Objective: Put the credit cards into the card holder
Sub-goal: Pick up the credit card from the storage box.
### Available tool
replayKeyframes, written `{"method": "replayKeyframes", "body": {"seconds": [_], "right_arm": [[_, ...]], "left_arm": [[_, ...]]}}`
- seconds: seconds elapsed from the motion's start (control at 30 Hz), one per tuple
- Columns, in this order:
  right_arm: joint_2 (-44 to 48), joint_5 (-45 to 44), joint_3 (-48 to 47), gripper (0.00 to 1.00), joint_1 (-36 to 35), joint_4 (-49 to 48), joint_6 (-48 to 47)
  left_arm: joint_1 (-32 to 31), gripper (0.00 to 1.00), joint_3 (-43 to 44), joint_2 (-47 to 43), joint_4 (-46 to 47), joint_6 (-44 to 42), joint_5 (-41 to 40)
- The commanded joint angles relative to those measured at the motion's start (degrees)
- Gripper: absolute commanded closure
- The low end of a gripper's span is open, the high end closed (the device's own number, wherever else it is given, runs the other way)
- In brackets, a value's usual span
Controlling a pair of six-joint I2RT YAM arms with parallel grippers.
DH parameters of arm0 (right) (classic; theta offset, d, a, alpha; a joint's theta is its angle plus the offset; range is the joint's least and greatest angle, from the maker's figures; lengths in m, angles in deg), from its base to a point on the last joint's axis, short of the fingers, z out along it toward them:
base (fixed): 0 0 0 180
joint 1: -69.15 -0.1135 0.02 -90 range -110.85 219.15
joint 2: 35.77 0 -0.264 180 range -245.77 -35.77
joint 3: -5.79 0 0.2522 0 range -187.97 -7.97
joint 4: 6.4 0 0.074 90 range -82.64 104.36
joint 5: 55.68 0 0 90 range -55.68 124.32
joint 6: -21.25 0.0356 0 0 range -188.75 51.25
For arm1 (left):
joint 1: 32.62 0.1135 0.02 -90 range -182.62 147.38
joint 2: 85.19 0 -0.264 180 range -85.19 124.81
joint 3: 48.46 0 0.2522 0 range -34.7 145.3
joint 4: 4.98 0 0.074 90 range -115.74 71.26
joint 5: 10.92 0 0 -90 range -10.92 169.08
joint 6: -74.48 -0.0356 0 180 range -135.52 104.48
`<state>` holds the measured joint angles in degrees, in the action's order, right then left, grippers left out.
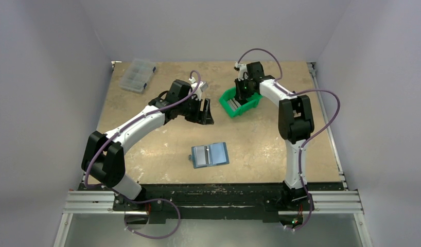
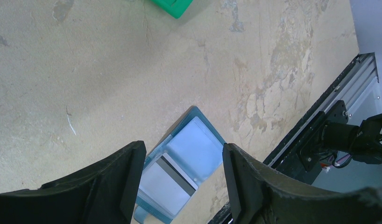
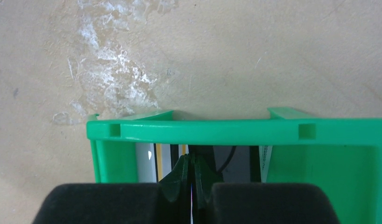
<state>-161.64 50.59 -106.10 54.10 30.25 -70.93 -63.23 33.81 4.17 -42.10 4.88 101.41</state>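
Right claw (image 3: 191, 170) sits down inside the green bin (image 3: 226, 131) with its fingertips pressed together. A thin pale sliver shows between them, possibly a card edge, but we cannot confirm a hold. Left claw (image 2: 183, 149) hangs spread wide and empty above the table (image 1: 162, 149), looking down on the card holder (image 2: 201, 142). The holder lies open and flat at the near middle, well apart from the bin. The credit cards (image 3: 143, 161) stand on edge in the bin just beside the closed tips, and one striped card (image 2: 168, 184) already rests in a holder pocket. We judge the step in hand to be drawing a single card from the bin. It should be lifted straight up and slowly, and we should check that no neighbour clings to it. The card must clear the bin's rim before travelling sideways. A pinch near the card's upper edge would leave free length to slide into a pocket, and the left claw could steady the holder. The surface is flat, tan and mottled with whitish scuffs, so a card dropped flat on it would likely be awkward to recover. Plain pale walls (image 1: 208, 25) enclose three sides, a metal rail (image 1: 213, 201) runs along the near edge, and a clear compartment box (image 1: 138, 75) sits at the far left.
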Motion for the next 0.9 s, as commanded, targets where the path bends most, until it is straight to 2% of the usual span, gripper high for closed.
{"method": "replayKeyframes", "body": {"seconds": [0.0, 0.1, 0.13, 0.2, 0.33, 0.47, 0.6, 0.87], "right_arm": [[4.8, 1.9, -1.9, 0.9, -0.4, 3.0, -0.1], [6.6, -2.6, -0.9, 0.44, -0.4, 3.0, -0.5], [7.1, -3.9, -0.2, 0.32, -0.4, 2.8, -0.7], [6.9, -5.5, 0.3, 0.18, -0.4, 2.9, -0.7], [4.0, -7.0, -0.3, 0.03, -0.4, 3.8, -2.3], [0.7, -6.8, -1.3, 0.01, -0.4, 4.3, -3.0], [-0.2, -7.8, -0.8, 0.07, -0.5, 3.5, -3.3], [1.3, -3.1, -0.7, 0.48, -0.5, 3.6, -2.5]], "left_arm": [[0.1, 0.34, -0.6, -0.8, 2.0, -0.1, 1.0], [0.1, 0.34, -0.5, -0.8, 2.1, -0.1, 1.1], [0.1, 0.34, -0.4, -0.8, 2.1, 0.0, 1.2], [0.1, 0.34, -0.5, -0.9, 2.1, 0.0, 1.3], [0.1, 0.34, -0.6, -1.0, 2.2, 0.1, 1.5], [0.1, 0.34, -0.6, -1.0, 2.2, 0.0, 1.3], [0.1, 0.34, -0.6, -0.9, 2.2, 0.1, 1.4], [0.1, 0.34, -0.6, -0.6, 2.3, 0.1, 1.4]]}}
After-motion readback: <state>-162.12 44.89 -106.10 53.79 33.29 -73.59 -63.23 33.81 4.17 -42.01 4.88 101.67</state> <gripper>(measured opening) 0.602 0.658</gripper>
